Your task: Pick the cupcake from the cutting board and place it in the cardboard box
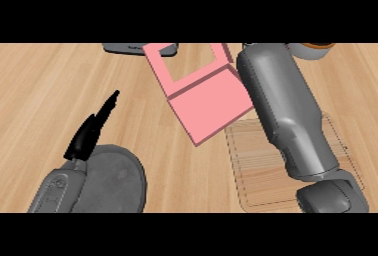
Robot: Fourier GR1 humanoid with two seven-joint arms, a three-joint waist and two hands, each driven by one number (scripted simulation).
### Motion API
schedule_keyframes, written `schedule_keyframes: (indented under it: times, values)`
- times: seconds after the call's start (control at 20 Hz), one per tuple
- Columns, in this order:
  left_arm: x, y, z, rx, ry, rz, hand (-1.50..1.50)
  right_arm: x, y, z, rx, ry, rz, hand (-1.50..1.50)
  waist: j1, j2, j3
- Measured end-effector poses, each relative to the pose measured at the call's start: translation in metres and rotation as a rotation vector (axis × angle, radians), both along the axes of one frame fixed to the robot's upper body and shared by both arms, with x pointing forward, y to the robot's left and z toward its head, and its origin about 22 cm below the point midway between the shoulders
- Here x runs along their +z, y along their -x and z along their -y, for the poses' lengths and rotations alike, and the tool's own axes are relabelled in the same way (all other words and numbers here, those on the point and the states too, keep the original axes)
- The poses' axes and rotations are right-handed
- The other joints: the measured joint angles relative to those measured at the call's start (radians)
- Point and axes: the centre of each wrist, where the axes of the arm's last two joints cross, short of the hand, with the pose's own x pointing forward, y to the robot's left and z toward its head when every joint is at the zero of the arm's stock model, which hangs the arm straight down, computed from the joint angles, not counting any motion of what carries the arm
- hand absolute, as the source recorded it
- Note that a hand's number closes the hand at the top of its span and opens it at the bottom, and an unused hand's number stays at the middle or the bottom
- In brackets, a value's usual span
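The box (210,97) is pink. It lies open and tilted at the middle of the counter, with a cut-out flap at its far end. A pale wooden cutting board (255,170) lies to the right of and nearer than the box, partly under my right forearm (284,105). The bare part of the board shows no cupcake. The forearm runs from the lower right to the view's top edge, and my right hand is cut off there. My left hand (90,131) rests open at the lower left, fingers straight, well left of the box.
A round item with an orange top (317,48) is cut off at the top right edge; I cannot tell what it is. A grey flat object (136,48) sits at the top edge, left of the box. Wooden counter (52,85) surrounds everything.
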Motion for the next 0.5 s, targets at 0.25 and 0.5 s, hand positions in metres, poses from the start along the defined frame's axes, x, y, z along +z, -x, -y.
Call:
schedule_keyframes:
  times: [0.25,0.5]
  values:
    - [0.001,-0.001,-0.002,-0.008,0.000,0.003,0.00,-0.024,-0.004,0.026,-0.042,-0.216,-0.065,-1.50,0.006,0.002,0.002]
    - [-0.001,-0.001,0.001,-0.010,0.007,0.006,0.00,-0.039,0.000,0.022,0.006,-0.256,-0.017,-1.50,0.010,0.003,0.003]
